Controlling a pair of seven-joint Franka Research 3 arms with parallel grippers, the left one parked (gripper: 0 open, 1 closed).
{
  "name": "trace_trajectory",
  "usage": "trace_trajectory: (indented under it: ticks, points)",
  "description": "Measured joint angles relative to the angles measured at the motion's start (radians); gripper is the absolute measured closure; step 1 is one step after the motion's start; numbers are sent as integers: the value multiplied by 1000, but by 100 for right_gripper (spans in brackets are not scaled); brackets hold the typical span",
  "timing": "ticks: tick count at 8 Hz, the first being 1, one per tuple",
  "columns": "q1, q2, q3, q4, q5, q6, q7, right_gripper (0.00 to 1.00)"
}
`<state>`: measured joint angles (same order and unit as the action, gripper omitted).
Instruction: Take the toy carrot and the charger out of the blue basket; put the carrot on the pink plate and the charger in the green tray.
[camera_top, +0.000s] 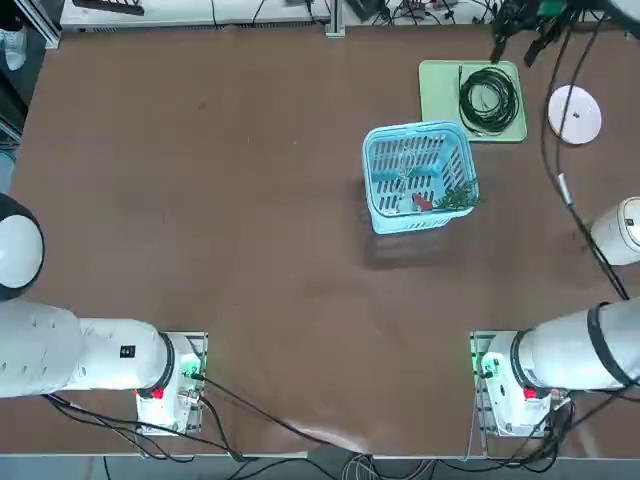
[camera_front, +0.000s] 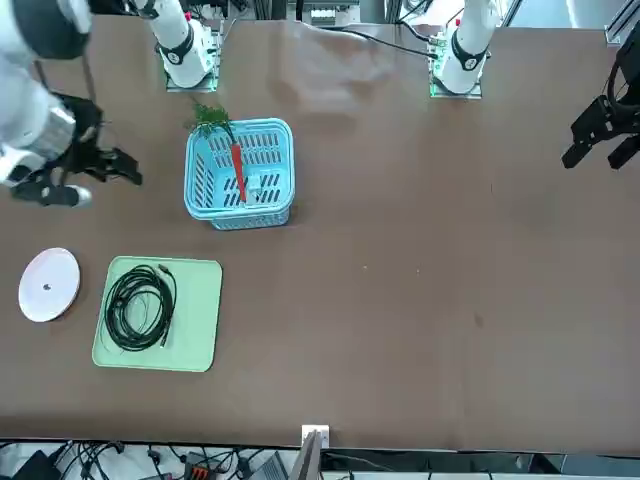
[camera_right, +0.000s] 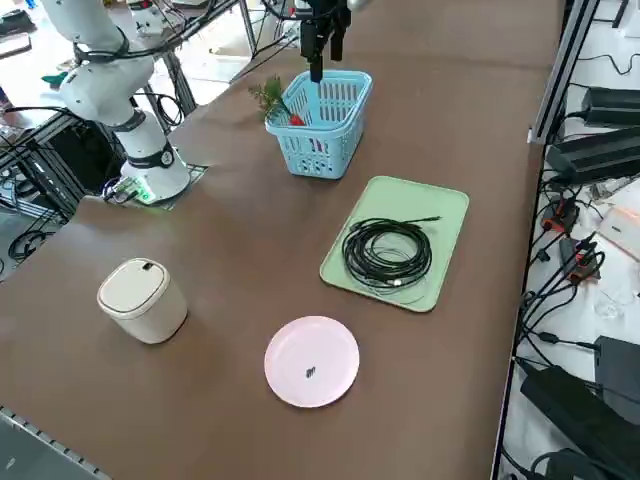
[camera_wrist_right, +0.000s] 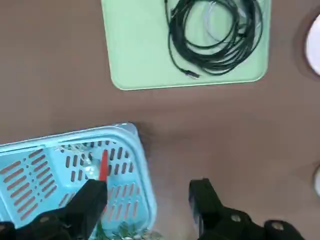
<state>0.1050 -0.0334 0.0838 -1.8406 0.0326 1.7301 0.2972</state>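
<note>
Over one blue basket (camera_wrist_right: 75, 175) the right gripper (camera_wrist_right: 150, 202) is hanging, jaws wide, gripping nothing; one toy carrot (camera_front: 237, 170) is lying inside; one coiled black cable (camera_right: 388, 252) is sitting on one green tray (camera_right: 440, 210); one pink plate (camera_right: 312, 361) is lying nearby.

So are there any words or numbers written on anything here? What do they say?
Nothing here can be read as words or numbers.
Dark mark in the middle of the pink plate: too small to read.
Small black label on the parked left arm: too small to read.
The blue basket, the green tray and the open right hand above the basket's rim show no writing.
</note>
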Motion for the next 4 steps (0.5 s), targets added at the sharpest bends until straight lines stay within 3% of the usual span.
trace_trajectory:
  ticks: [2, 4]
  points:
    - [117, -159, 6, -295, 0, 190, 129, 0]
    - [217, -227, 8, -443, 0, 285, 245, 0]
